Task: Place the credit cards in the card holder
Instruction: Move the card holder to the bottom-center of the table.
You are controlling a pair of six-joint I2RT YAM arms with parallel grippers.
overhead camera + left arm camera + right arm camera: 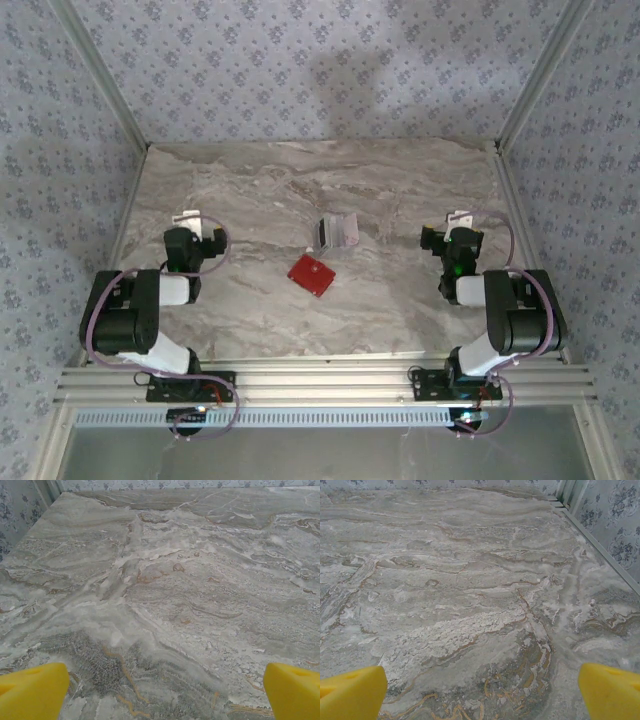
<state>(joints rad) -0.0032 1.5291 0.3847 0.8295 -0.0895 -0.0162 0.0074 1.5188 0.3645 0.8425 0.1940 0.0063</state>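
Observation:
A small red card holder (311,275) lies flat and closed near the middle of the marble table (250,190). Just behind it rests a little pile of credit cards (337,231), pale ones with a dark one at the left edge. My left gripper (192,222) hovers at the left side, well apart from both. My right gripper (456,222) hovers at the right side, equally far off. In the left wrist view the yellow fingertips (32,690) stand wide apart over bare marble. In the right wrist view the yellow fingertips (351,692) are spread the same way.
Patterned wallpaper panels and metal frame posts (525,100) wall in the table on three sides. An aluminium rail (320,385) carries both arm bases at the near edge. Bare marble lies between each gripper and the cards.

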